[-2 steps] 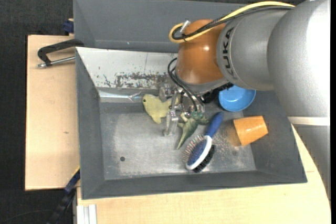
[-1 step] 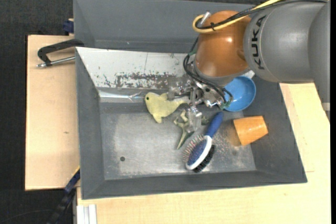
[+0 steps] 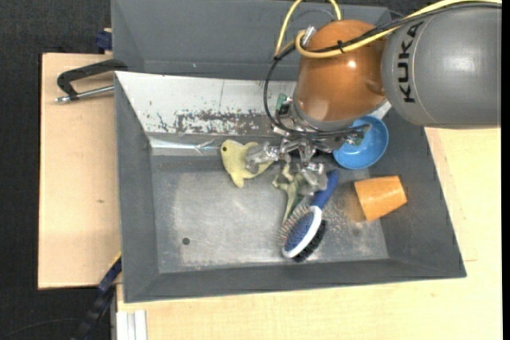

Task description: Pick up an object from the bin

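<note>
in the grey bin (image 3: 207,223), right of centre, lie one blue bowl (image 3: 368,146), one orange cup (image 3: 381,197), one blue brush (image 3: 304,233), one pale yellow scrap (image 3: 234,161) and, under the gripper (image 3: 296,151) (grip state i cannot tell), one limp olive thing (image 3: 288,185).

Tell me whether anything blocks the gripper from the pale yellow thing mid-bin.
Nothing visible does: the gripper hangs close beside the pale yellow thing, on its right in the view. An olive-green thing and a blue brush lie just in front of the gripper.
</note>
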Controlling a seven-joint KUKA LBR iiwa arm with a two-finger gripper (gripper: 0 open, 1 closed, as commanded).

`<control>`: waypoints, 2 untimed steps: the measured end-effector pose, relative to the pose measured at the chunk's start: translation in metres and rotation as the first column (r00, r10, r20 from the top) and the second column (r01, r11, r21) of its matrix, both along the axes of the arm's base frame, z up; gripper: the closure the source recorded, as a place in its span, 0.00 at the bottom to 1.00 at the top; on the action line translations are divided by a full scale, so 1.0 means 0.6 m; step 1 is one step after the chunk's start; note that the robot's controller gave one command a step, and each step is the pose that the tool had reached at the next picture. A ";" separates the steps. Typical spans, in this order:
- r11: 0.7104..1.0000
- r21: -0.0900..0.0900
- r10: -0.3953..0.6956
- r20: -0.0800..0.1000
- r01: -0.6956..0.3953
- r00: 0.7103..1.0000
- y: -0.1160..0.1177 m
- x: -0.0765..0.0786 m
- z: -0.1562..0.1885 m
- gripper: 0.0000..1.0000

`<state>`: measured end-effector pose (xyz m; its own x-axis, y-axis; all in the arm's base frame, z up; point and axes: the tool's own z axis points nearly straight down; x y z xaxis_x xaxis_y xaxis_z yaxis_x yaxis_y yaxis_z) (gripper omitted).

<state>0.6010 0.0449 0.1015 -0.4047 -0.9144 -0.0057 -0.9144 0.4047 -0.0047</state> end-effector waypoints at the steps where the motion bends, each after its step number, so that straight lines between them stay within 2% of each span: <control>1: 0.895 -0.004 0.446 -0.005 -0.446 0.895 -0.007 -0.001 -0.049 0.00; 2: 0.897 -0.002 0.442 -0.003 -0.442 0.897 -0.005 0.001 -0.046 0.00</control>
<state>0.6013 0.0418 0.0739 0.0409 -0.9992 -0.0027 -0.9992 -0.0409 -0.0023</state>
